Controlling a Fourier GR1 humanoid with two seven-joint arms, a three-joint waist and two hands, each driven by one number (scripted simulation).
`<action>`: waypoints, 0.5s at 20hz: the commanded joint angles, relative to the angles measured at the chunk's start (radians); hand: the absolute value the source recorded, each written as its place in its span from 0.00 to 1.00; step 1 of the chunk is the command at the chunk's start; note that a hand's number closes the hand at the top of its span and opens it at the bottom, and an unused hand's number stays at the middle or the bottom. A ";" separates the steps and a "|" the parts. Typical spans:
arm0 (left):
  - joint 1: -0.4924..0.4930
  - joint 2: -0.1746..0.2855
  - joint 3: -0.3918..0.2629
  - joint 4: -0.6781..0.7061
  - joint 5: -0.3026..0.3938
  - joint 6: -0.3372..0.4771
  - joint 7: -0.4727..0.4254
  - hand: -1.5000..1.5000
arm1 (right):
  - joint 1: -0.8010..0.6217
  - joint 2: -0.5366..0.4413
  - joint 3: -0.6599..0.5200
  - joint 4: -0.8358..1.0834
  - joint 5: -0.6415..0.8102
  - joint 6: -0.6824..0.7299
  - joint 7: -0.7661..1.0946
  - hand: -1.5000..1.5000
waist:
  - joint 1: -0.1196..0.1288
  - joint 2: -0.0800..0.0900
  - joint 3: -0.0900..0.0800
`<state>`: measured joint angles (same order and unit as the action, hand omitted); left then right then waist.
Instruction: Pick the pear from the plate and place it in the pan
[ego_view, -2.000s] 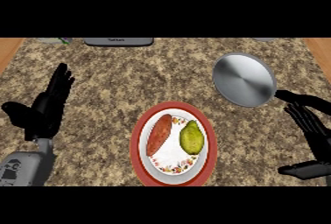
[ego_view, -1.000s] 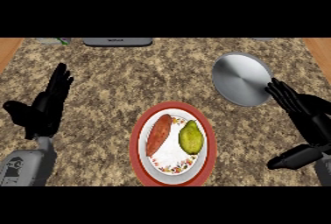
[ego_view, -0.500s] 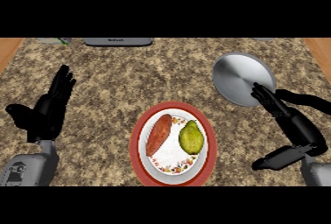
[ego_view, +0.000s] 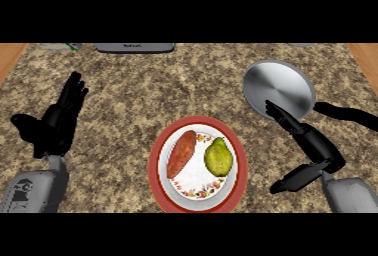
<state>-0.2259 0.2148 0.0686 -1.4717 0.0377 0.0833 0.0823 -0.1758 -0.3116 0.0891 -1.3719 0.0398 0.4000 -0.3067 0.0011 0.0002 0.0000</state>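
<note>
Orange sweet potato (ego_view: 181, 154), speckled counter (ego_view: 148, 95), grey object (ego_view: 134, 47) at far edge

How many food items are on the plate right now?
2: the pear on the plate's right half and a sweet potato on its left half, lying side by side. None appears hidden.

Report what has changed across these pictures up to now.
The right hand has swung in from the right edge toward the pan, fingers straight, their tips now showing over the pan's lower rim; it holds nothing. The left hand stays open at the left. The pear and sweet potato lie on the plate as before; the pan has not moved.
</note>
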 joint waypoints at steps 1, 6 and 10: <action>0.001 -0.012 0.002 -0.040 -0.006 0.000 0.040 0.50 | -0.057 0.001 -0.014 0.040 0.017 0.069 0.003 0.00 | 0.001 0.000 0.000; -0.034 -0.013 0.031 0.049 -0.015 -0.007 -0.014 0.50 | -0.069 0.096 0.055 0.006 0.127 -0.017 0.049 0.00 | -0.001 0.000 0.000; -0.014 -0.015 0.034 0.000 -0.017 -0.028 -0.012 0.50 | -0.066 0.068 0.013 0.046 0.171 0.025 0.001 0.00 | 0.000 0.000 0.000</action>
<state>-0.2291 0.2066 0.1021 -1.4564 0.0275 0.0612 0.0637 -0.2213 -0.2570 0.1082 -1.3511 0.1590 0.4274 -0.3022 0.0009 0.0000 -0.0001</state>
